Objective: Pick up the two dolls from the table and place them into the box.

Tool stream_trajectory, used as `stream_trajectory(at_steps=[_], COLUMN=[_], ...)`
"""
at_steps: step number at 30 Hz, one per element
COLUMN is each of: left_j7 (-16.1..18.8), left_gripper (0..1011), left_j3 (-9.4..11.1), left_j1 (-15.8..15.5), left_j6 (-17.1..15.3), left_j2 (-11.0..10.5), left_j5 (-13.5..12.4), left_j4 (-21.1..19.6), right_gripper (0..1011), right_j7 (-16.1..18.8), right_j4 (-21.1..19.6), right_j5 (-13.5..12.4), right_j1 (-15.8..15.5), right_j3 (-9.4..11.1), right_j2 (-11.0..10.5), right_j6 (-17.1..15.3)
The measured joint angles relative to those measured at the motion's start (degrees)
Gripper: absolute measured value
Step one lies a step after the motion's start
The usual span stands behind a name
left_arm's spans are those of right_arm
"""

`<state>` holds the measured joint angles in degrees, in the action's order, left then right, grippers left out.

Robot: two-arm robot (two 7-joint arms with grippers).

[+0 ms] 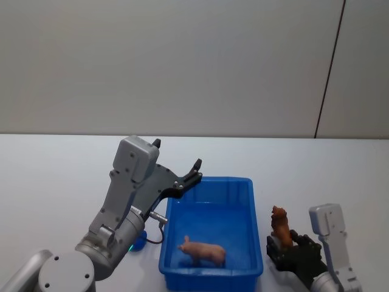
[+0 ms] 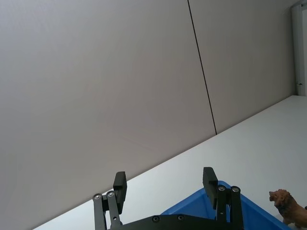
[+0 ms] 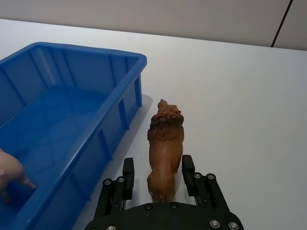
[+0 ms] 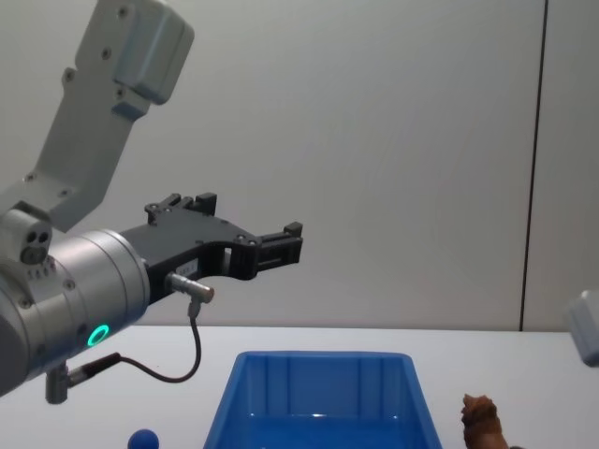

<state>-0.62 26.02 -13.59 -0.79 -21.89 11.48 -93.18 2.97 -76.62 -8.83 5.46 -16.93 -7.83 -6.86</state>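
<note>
The blue box (image 1: 173,243) stands on the white table (image 1: 55,176) in front of me. The pale pink pig doll (image 1: 203,250) lies inside it near the front wall. The reddish-brown shaggy doll (image 1: 280,224) stands upright on the table just right of the box. My right gripper (image 3: 158,167) is open and low at the table, its fingers (image 3: 128,168) on either side of the brown doll (image 3: 164,143), with a gap on one side. My left gripper (image 1: 177,155) hangs open and empty in the air above the box's far left corner, seen also in the left wrist view (image 2: 164,184).
A small blue ball (image 4: 142,438) lies on the table left of the box, under my left arm. A cable (image 4: 192,351) loops below the left wrist. A plain grey wall (image 1: 182,61) rises behind the table.
</note>
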Motion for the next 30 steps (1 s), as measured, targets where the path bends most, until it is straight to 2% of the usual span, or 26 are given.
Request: stream_trajectory(at_steps=[10, 22, 30], left_j7=[0.0, 0.0, 0.0], left_gripper=[1002, 1002, 1002], left_j3=[0.0, 0.0, 0.0], left_j1=[0.0, 0.0, 0.0], left_j6=[0.0, 0.0, 0.0], left_j2=[0.0, 0.0, 0.0], left_j5=[0.0, 0.0, 0.0], left_j4=[0.0, 0.0, 0.0], right_gripper=[319, 310, 310], right_j7=[-1.2, -3.2, -2.4], right_j4=[-0.6, -5.2, -8.1], right_j5=[-0.2, 0.8, 1.2], right_j1=[-0.2, -1.0, -0.9], right_j3=[-0.2, 0.0, 0.2], right_j2=[0.4, 0.3, 0.2], right_j6=[-0.5, 1.2, 2.8])
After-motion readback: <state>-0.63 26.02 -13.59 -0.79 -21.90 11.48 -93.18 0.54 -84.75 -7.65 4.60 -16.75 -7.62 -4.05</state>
